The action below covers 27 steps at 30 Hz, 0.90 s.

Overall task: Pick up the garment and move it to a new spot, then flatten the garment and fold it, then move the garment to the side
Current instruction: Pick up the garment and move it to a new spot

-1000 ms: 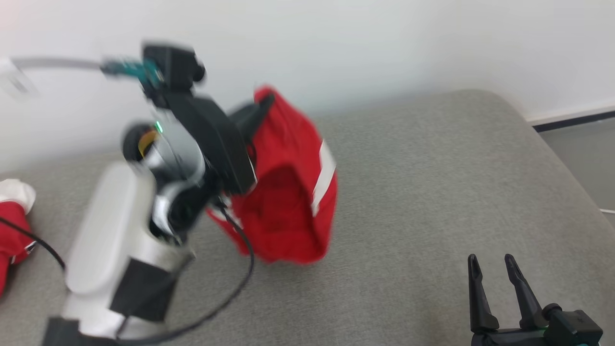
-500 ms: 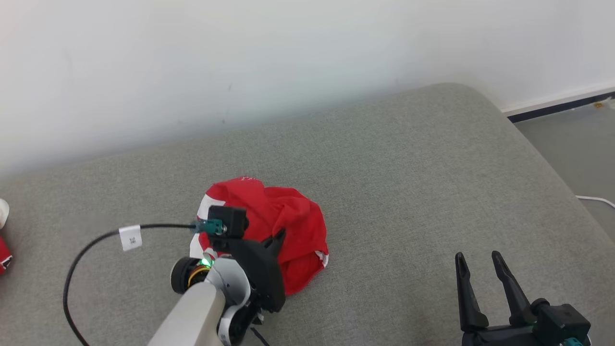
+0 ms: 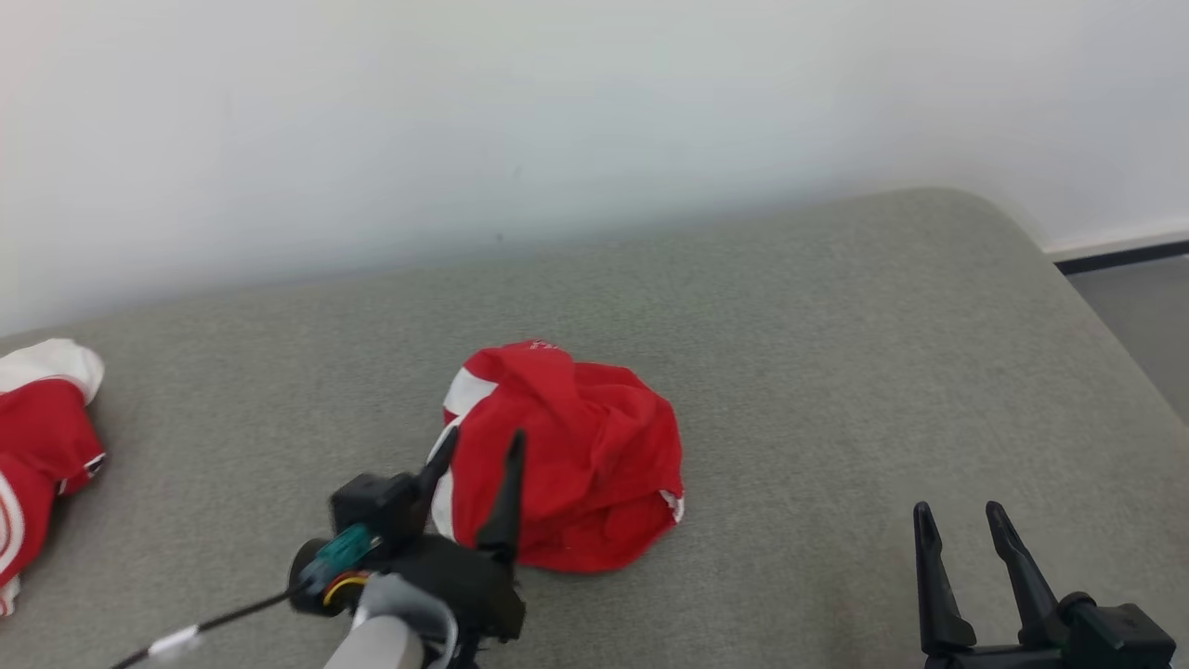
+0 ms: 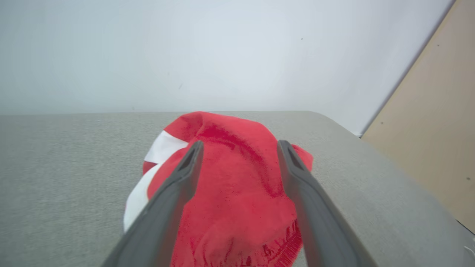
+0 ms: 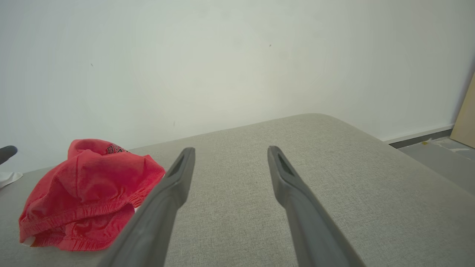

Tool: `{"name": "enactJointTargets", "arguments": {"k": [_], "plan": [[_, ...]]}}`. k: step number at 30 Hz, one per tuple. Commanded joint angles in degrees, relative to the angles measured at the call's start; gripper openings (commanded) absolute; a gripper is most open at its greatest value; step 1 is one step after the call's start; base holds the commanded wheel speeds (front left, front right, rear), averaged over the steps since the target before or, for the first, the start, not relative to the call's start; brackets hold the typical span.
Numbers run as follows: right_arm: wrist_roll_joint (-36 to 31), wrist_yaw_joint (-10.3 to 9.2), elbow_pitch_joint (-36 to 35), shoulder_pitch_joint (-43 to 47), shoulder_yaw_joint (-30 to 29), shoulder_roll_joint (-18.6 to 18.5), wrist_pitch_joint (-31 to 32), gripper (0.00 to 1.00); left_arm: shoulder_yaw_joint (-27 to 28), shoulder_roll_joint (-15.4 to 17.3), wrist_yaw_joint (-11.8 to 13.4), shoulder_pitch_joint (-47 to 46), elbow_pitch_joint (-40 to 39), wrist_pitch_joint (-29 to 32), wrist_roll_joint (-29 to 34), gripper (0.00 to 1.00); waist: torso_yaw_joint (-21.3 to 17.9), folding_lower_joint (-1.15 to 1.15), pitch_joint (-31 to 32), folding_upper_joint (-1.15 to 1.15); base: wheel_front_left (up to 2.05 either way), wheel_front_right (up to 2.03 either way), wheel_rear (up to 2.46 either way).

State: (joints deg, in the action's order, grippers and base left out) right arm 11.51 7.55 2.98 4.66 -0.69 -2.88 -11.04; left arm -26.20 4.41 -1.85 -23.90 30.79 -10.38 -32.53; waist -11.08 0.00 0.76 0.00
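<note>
Dropped from my left gripper (image 3: 485, 435), now spread open, the red garment (image 3: 594, 455) lies crumpled on the grey table top, head view; right gripper (image 3: 957, 509) gapes well apart. Left wrist: garment framed by 2 fingers (image 4: 174, 200). Right wrist: garment at lower left.

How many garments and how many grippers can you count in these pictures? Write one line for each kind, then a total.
Red-and-white garments: 2, the crumpled garment in the middle and a second garment at the head view's left edge.
Grippers: 2, the left gripper and the right gripper, both open.
Total: 4
</note>
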Motion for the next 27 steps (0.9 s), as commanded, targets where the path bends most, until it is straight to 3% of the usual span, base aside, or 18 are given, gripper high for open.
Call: {"name": "enactJointTargets", "arguments": {"k": [1,6,10,15,27], "plan": [[-0.1,-0.12,-0.3,0.9,-0.5,0.0,0.2,1.00,1.1,1.2,1.1,2.5,-2.1,-2.6,1.1,1.00,2.7,0.00,0.8,0.00,0.00,0.00,0.00],[1.0,-0.12,-0.6,1.6,-1.0,0.0,0.1,1.00,6.0,3.4,4.1,10.5,-13.1,-4.9,5.4,1.00,5.8,0.00,1.3,0.00,0.00,0.00,0.00],[1.0,-0.12,-0.8,1.7,-1.6,0.0,-0.2,1.00,13.0,2.4,5.1,19.2,-23.1,-4.8,9.6,1.00,7.9,0.00,1.3,0.00,0.00,0.00,0.00],[0.1,-0.12,0.0,2.2,-1.4,0.0,-0.6,1.00,19.5,0.5,3.4,26.4,-28.1,-4.8,13.7,1.00,9.8,0.00,1.7,0.00,0.00,0.00,0.00],[-1.2,-0.12,4.2,4.1,0.3,0.0,-2.8,1.00,27.2,-1.0,-1.8,33.6,-28.5,-4.9,20.7,1.00,11.2,0.00,3.0,0.00,0.00,0.00,0.00]]}}
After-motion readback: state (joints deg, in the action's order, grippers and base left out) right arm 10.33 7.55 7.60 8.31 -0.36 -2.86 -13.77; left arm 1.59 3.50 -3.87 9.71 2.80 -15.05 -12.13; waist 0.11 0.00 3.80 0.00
